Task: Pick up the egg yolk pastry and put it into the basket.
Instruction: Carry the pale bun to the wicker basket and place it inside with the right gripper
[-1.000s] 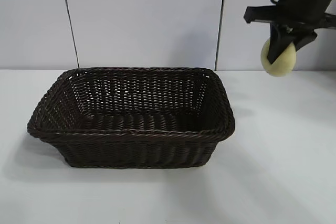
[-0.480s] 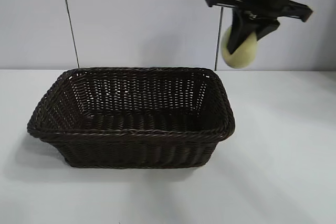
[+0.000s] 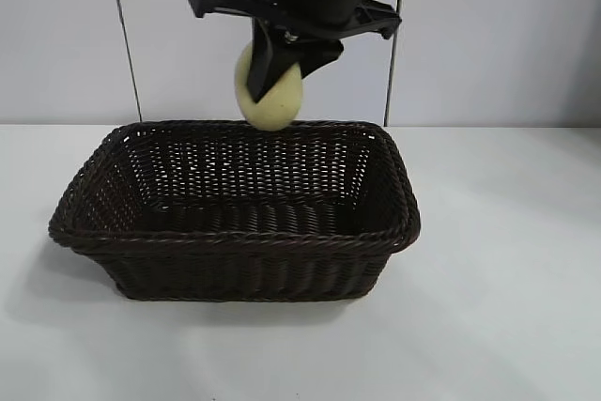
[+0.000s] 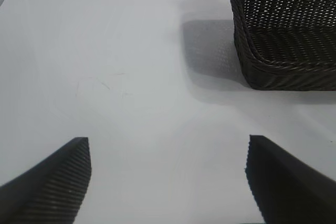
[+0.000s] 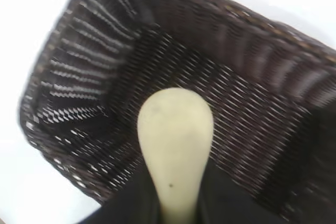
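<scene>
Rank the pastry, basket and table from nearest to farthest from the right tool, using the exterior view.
1. Pastry: clamped in the right tool, above the basket.
2. Basket: directly below, not touched.
3. Table: lowest, under the basket.

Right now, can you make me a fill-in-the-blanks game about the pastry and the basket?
1. The pastry is held by the ____ gripper.
2. The pastry hangs ____ the basket.
3. The pastry's colour is pale ____.
4. The left gripper is open over the ____.

Missing words: right; above; yellow; table
</scene>
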